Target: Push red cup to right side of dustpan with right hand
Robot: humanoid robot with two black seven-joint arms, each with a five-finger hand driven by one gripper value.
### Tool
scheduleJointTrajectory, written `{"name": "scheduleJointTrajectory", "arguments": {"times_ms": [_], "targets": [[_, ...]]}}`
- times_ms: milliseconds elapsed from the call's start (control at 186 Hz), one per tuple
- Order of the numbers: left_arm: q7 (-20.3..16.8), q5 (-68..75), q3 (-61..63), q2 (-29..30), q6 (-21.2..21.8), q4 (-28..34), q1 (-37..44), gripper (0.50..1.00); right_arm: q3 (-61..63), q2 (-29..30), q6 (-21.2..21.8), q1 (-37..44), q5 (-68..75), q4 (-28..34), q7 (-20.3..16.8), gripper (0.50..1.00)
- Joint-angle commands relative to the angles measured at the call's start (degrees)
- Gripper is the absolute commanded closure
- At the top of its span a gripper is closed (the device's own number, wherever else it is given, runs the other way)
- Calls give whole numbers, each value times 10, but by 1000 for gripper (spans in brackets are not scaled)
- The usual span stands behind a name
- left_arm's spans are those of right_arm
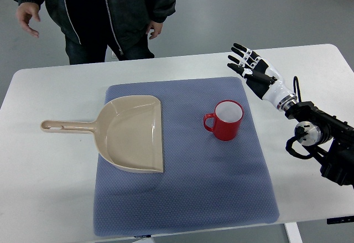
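Note:
A red cup (225, 120) with a white inside stands upright on the blue mat (182, 187), its handle pointing left. To its left lies a beige dustpan (133, 135), its handle reaching out to the left and its open mouth facing the cup. My right hand (249, 66) hovers above the table's far right, up and to the right of the cup, with its fingers spread and nothing in them. A clear gap separates the hand from the cup. The left arm does not show.
The mat covers the middle of a white table (44, 198). A person in a dark jacket (110, 5) stands behind the far edge, hands hanging at the sides. My right arm's black joints (321, 138) lie over the table's right side.

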Motion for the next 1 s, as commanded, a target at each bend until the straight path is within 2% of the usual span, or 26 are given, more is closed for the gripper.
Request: {"name": "scheduleJointTrajectory", "arguments": {"times_ms": [0, 349, 489, 699, 995], "targets": [[0, 0, 0, 0, -1, 0, 0, 500, 0, 0, 0, 0, 0, 0, 0, 564], [0, 0, 0, 0, 0, 1, 0, 500, -3, -4, 6, 1, -3, 3, 0, 564], [0, 0, 0, 0, 0, 0, 0, 500, -6, -11, 27, 0, -5, 10, 3, 564], [0, 0, 0, 0, -1, -1, 0, 500, -7, -69, 71, -29, -12, 72, 17, 564], [0, 0, 0, 0, -2, -1, 0, 500, -4, -113, 84, -83, -121, 120, 41, 564]]}}
